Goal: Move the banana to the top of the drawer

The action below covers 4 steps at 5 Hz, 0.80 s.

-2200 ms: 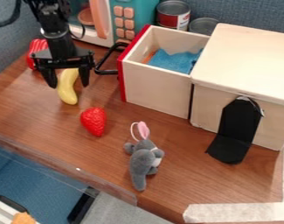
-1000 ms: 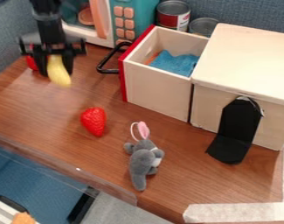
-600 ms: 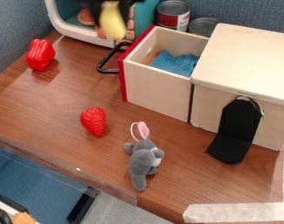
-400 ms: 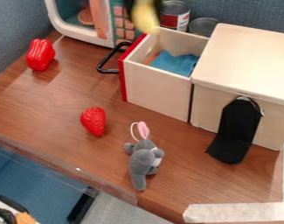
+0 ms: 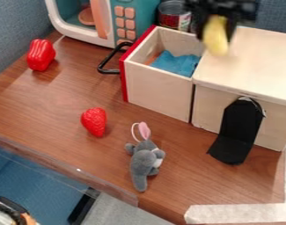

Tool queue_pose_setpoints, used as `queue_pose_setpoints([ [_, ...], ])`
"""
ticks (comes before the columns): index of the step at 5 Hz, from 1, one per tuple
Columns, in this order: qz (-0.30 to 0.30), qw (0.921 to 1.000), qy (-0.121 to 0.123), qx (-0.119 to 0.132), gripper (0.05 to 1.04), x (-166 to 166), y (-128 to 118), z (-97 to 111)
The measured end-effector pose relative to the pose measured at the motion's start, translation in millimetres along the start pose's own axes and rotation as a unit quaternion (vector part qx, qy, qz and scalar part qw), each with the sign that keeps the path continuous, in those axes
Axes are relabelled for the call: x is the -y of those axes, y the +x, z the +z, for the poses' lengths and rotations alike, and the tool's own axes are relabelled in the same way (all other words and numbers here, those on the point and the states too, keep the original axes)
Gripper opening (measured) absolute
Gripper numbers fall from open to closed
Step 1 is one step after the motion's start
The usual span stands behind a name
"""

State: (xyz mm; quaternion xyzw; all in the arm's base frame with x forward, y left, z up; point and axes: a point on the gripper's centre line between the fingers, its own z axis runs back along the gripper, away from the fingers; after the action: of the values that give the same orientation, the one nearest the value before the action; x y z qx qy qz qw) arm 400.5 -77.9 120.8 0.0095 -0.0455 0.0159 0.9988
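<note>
At the top right, my black gripper (image 5: 216, 27) is shut on the yellow banana (image 5: 215, 36), which hangs down from it. In the view, the banana overlaps the back left part of the wooden drawer unit's flat top (image 5: 259, 66). The drawer (image 5: 159, 85), with its red front and black handle, stands pulled out to the left. Inside the drawer lies a blue cloth (image 5: 175, 63).
A red pepper (image 5: 41, 55) lies at the left, a strawberry (image 5: 94, 121) left of centre, and a grey plush toy (image 5: 146, 162) in front. Behind are a toy microwave (image 5: 118, 22) and a can (image 5: 174, 15). A black bent piece (image 5: 238, 132) leans against the unit.
My gripper took hold of the banana on the table, lifted it, and carried it right, past the microwave and the open drawer, to the unit's top.
</note>
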Motion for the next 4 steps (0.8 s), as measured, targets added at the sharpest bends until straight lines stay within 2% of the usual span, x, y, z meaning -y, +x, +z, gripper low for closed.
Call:
queue_pose_setpoints([
  [1, -0.014, 0.9999, 0.005, 0.002, 0.619, 10.8, -9.6, -4.8],
  [2, -0.015, 0.9999, 0.006, 0.003, 0.767, 9.2, -13.8, -6.3],
  [3, -0.010, 0.9997, 0.019, -0.008, 0.988, 9.3, -16.7, -1.5],
  [4, -0.005, 0.9998, 0.013, -0.011, 1.003, 15.8, -22.6, 13.6],
])
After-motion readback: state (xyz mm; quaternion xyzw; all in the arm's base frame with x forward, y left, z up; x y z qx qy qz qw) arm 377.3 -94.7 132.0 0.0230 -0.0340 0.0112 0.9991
